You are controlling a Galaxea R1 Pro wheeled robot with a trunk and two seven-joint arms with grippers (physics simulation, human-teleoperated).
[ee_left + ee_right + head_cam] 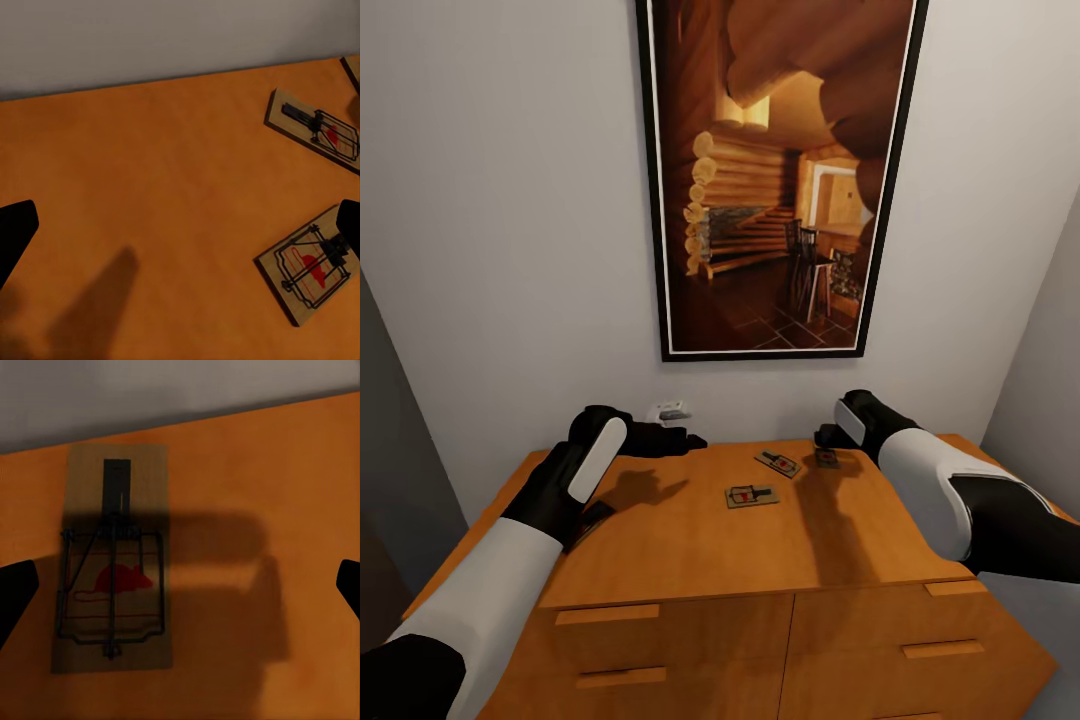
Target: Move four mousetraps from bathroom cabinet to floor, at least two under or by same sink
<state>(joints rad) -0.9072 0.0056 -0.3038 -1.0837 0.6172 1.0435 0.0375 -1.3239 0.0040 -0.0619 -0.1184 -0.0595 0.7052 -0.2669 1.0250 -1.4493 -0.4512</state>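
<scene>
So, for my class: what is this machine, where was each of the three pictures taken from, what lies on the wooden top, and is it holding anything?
This is a simulated two-armed robot. The big picture comes from its head camera, looking down over both arms at an orange-brown cabinet below a framed picture. The other two come from cameras near each hand. The left hand hovers over bare wood, open and empty. The right hand is open above the far mousetrap. Three more mousetraps, a near one, a middle one and a dark one partly hidden by the left forearm, lie flat on the top. Nothing is held.
</scene>
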